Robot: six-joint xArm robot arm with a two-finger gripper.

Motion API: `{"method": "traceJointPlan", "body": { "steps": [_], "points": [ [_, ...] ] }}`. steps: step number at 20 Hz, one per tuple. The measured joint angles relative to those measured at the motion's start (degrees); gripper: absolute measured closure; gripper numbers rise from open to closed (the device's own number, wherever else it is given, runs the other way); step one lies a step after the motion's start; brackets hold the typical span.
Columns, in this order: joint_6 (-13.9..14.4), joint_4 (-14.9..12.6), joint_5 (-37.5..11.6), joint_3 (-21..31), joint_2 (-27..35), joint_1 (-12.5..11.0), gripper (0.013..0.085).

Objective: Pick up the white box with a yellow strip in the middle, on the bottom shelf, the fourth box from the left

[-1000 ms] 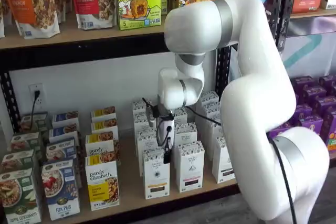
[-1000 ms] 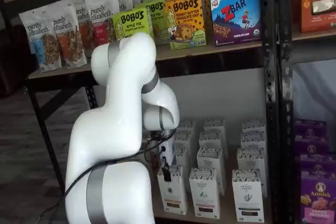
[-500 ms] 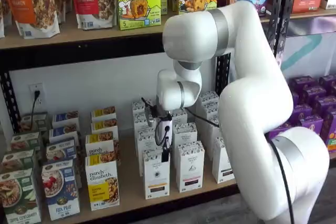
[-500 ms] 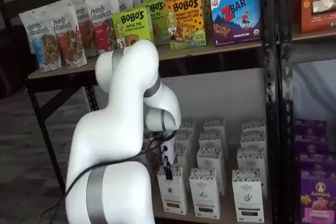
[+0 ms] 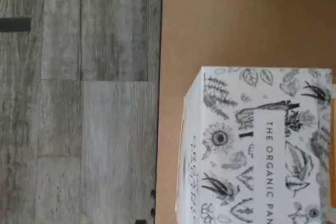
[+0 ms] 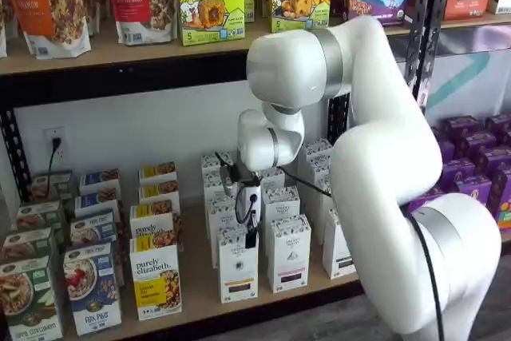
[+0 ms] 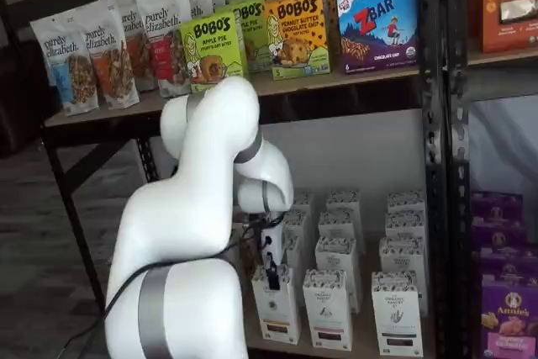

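The white box with a yellow strip (image 6: 238, 267) is standing upright at the front of the bottom shelf (image 6: 196, 289), first in its row of like cartons, and it also shows in a shelf view (image 7: 276, 304) partly behind the arm. The gripper (image 6: 251, 237) is hanging directly over this box's speckled top, its black fingers reaching down to about the carton's top edge; they are showing side-on as one dark shape, so I cannot tell whether they are spread or closed. In a shelf view the gripper (image 7: 271, 277) is likewise sitting at the top of the same box.

Just beside the box, on its right, a matching white carton with a dark label (image 6: 289, 253) is standing close, with a narrow gap between them. On its other side a "purely elizabeth" box (image 6: 156, 280) is standing a little apart, and further that way a blue cereal box (image 6: 93, 287). More white cartons are lining up behind the box toward the wall. A black cable (image 6: 307, 181) is trailing from the wrist across those cartons.

In the wrist view the carton's botanical-print top (image 5: 257, 145) is lying near the shelf board's front edge, with grey plank floor (image 5: 79, 98) beyond it.
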Motion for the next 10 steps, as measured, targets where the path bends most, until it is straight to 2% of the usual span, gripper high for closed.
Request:
{"method": "traceJointPlan", "body": {
  "steps": [10],
  "points": [
    [1.9, -2.2, 4.4, -7.1, 4.6, -0.1, 0.0130]
  ]
}}
